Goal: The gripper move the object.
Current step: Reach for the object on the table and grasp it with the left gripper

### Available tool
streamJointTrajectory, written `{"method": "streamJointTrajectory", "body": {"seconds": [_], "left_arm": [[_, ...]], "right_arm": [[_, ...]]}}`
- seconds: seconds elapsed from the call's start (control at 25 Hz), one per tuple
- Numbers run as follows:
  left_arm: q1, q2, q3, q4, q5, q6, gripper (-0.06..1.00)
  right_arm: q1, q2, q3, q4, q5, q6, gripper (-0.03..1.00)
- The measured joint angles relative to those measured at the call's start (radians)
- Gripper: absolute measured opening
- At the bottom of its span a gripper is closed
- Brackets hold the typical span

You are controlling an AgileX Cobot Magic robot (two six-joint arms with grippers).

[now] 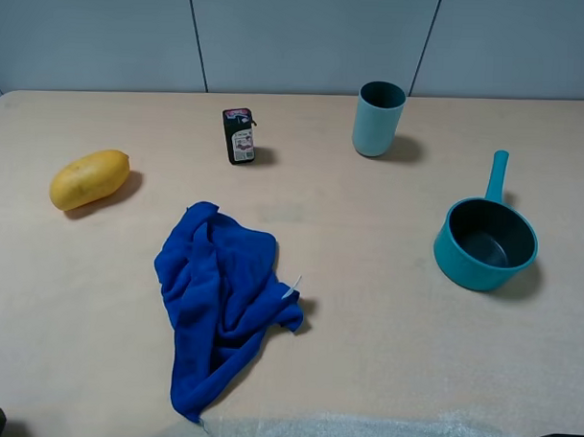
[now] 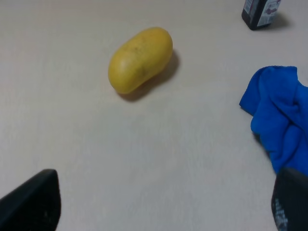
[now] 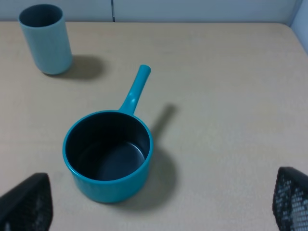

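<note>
Black-fingered left tool (image 2: 161, 207) hangs well above bare worktop (image 1: 366, 307), spread wide, nothing in it. Yellow fruit (image 1: 89, 179) lies ahead of it, on the left side. Next right, the pack (image 1: 239, 135) stands upright towards the back, left of centre. It is well apart from the fruit and clear of the blue cloth (image 1: 219, 297) heaped nearer the front. Neither tool is near it; reach not yet begun, by my reading.

Judgement: left tool looks the better placed.
- Come in to the right of the fruit and behind the cloth, so neither gets dragged.
- The pack is tall for its footprint and likely to tip at a nudge.
- Stay wide until the tool straddles it, close across the narrow faces low on the body, and lift straight before carrying.
- The task does not say where it should go.

Right of the pack: teal cup (image 1: 378, 118) near the back edge, then teal pan (image 1: 485, 242), handle pointing to the back. Right tool (image 3: 159, 204) looks down on the pan, equally wide, empty.

Worktop: pale beige, matt, flat; whitish patch (image 1: 361, 434) along the front edge. Behind it, grey wall panels (image 1: 308, 37) with dark seams.
</note>
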Motion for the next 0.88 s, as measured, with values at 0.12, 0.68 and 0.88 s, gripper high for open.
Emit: {"method": "streamJointTrajectory", "body": {"seconds": [0.12,0.68,0.88], "left_arm": [[0.0,0.0,0.0,0.0,0.0,0.0,0.88],[0.0,0.0,0.0,0.0,0.0,0.0,0.88],[0.0,0.0,0.0,0.0,0.0,0.0,0.88]], "right_arm": [[0.0,0.0,0.0,0.0,0.0,0.0,0.69],[0.0,0.0,0.0,0.0,0.0,0.0,0.69],[0.0,0.0,0.0,0.0,0.0,0.0,0.69]]}}
